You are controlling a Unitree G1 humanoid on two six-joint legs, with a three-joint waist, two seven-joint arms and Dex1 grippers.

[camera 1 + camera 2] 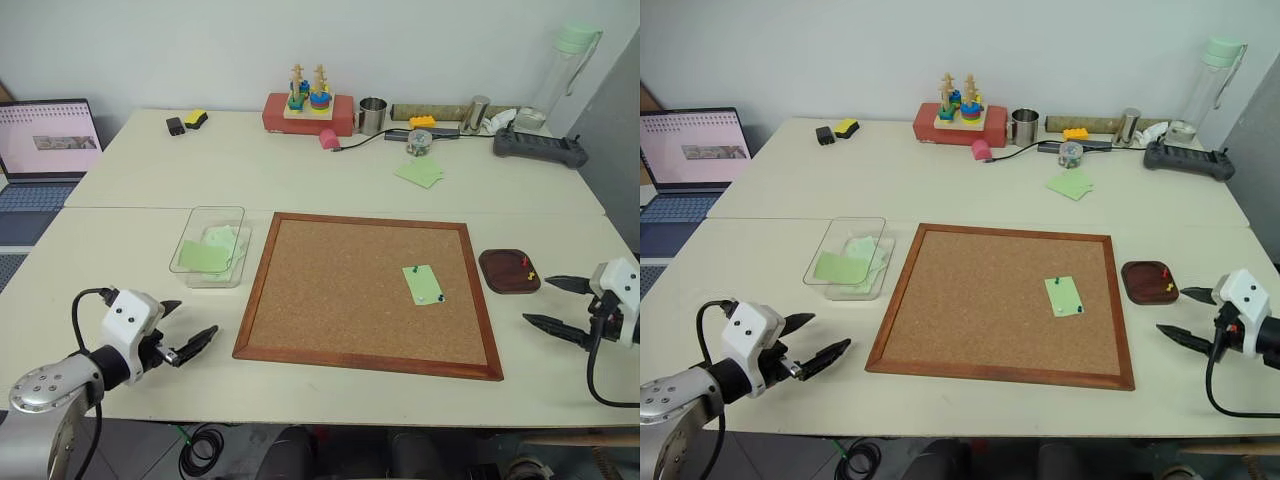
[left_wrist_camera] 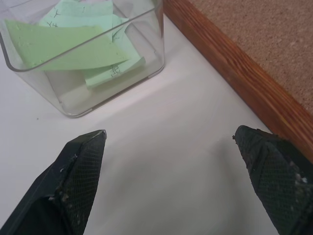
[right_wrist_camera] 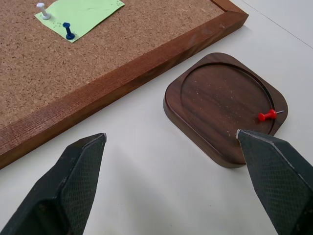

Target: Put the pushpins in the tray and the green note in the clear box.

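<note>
1. Both jaws, left (image 1: pixel 187 344) and right (image 1: pixel 560 305), stand wide apart and empty over the near table (image 1: pixel 330 390) edge.
2. Note (image 1: pixel 423 284) sits pinned right of centre on the cork board (image 1: pixel 290 300); three pins (image 3: pixel 68 32) hold it.
3. Pull each pin straight up by its head with the right jaws, since they are nearer.
4. Drop pins in the tray (image 1: pixel 505 272), just right of the board, beside the red pin (image 3: pixel 266 116).
5. Carry the note to the box (image 1: pixel 197 235) on the left.

No text, label or number is legible anywhere. The light green paper notes (image 2: pixel 88 44) inside the clear plastic box (image 2: pixel 146 58) carry small handwritten marks, too faint to read.
</note>
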